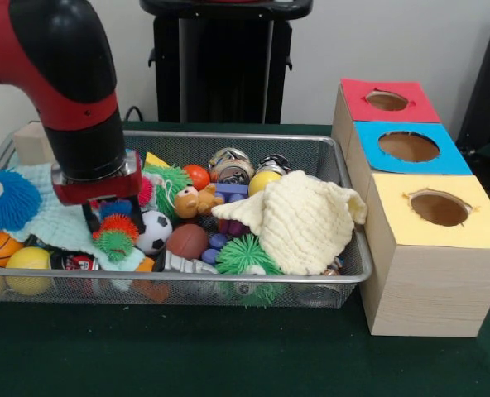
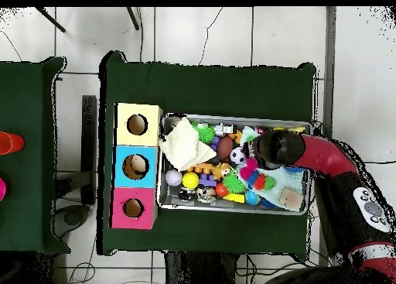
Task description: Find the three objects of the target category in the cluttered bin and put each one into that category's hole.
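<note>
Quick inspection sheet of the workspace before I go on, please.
Surface: green cloth, bare in front.
Bin: piled with toys.
Blue hole: middle box, unobstructed.
Clutter: yellow cloth, soccer ball, blue puffer, green spiky ball.
End effector: low in the bin, over a spiky toy; open.
Cables: some on the floor.
Surroundings: second table, tiled floor.
</note>
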`<state>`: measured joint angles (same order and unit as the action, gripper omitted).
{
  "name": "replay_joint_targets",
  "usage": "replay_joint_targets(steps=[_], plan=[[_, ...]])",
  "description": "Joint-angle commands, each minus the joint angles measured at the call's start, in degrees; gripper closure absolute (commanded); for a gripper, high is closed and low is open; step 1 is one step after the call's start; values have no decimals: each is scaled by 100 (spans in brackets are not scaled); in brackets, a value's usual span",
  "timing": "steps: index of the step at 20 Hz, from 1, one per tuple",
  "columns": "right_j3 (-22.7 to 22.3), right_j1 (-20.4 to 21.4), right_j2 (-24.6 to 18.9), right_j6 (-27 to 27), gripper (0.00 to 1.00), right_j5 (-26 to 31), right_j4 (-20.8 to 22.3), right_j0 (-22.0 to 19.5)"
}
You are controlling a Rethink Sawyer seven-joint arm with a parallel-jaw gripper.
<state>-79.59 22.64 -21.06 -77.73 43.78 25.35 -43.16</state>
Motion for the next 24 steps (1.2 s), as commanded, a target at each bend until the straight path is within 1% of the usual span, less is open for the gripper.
replay_joint_targets(steps=[1,6,10,15,17,20,22,24], plan=[[645,-699,-63,885,0,296,449,-123],[720,-661,-106,1142,0,543,421,-228],[823,-748,-132,1247,0,611,435,-267],[814,-818,-167,1264,0,409,520,-267],[893,-953,-176,1249,0,288,567,-236],[1101,-1294,-213,1239,0,88,622,-198],[1036,-1301,-241,1230,0,-119,675,-216],[1007,-1334,-265,1171,0,-188,669,-234]])
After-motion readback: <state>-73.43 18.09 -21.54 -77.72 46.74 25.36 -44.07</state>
